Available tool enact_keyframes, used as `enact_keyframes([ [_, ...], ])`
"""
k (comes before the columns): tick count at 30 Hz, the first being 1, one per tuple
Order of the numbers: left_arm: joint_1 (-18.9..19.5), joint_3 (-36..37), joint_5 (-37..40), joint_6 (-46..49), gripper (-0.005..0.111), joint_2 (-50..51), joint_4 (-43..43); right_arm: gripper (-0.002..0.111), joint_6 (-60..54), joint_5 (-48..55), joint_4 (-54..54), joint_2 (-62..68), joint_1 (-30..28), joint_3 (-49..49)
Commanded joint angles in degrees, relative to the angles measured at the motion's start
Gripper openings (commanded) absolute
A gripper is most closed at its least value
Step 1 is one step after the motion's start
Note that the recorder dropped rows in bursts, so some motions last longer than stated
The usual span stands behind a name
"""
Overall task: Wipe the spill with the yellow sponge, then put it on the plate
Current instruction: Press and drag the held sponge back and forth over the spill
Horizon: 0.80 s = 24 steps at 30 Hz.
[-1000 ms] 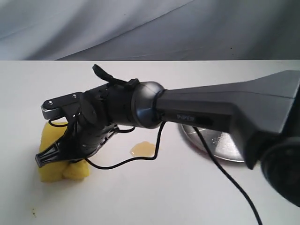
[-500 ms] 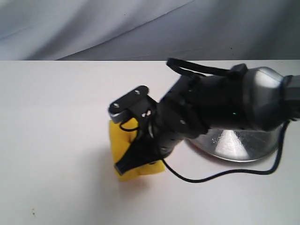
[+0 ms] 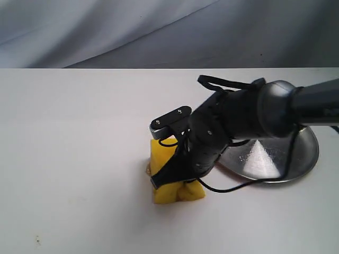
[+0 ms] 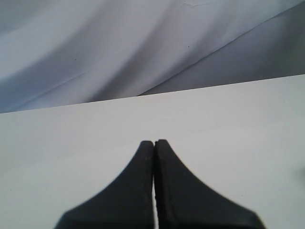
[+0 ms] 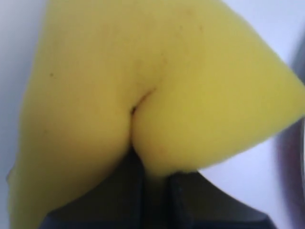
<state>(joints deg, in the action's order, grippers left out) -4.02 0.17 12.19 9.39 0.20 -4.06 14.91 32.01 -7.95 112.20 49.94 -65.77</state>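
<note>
The yellow sponge (image 3: 164, 194) rests on the white table just left of the plate (image 3: 275, 159), pinched in the middle so it bulges to both sides. My right gripper (image 3: 177, 177) is shut on it and presses it down. Up close, the sponge (image 5: 157, 90) fills the right wrist view, folded around the black fingers (image 5: 138, 191). A thin amber edge of the spill (image 3: 148, 169) shows at the sponge's left side; the rest is covered. My left gripper (image 4: 154, 143) is shut on nothing, over bare table, and does not appear in the exterior view.
The right arm's black cable (image 3: 233, 186) loops over the table in front of the plate. A grey cloth backdrop (image 3: 169, 32) hangs behind the table's far edge. A tiny dark speck (image 3: 37, 242) lies near the front left.
The right gripper has carried the sponge from the far left rightward onto the spill, which is now almost wholly covered. The arm has drawn back, baring more of the plate.
</note>
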Motion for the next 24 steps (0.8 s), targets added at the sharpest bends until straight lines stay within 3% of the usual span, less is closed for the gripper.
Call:
enact_keyframes([
  [1, 0.05, -0.17, -0.37, -0.31, 0.0, -0.2, 0.12, 0.0, -0.57, 4.36, 0.1, 9.15, -0.13, -10.14],
  [13, 0.05, -0.17, -0.37, -0.31, 0.0, -0.2, 0.12, 0.0, -8.11, 21.06, 7.95, 23.71, -0.13, -40.46],
  [24, 0.05, -0.17, -0.37, -0.31, 0.0, -0.2, 0.12, 0.0, -12.98, 25.07, 13.06, 23.91, 4.32, -39.76],
])
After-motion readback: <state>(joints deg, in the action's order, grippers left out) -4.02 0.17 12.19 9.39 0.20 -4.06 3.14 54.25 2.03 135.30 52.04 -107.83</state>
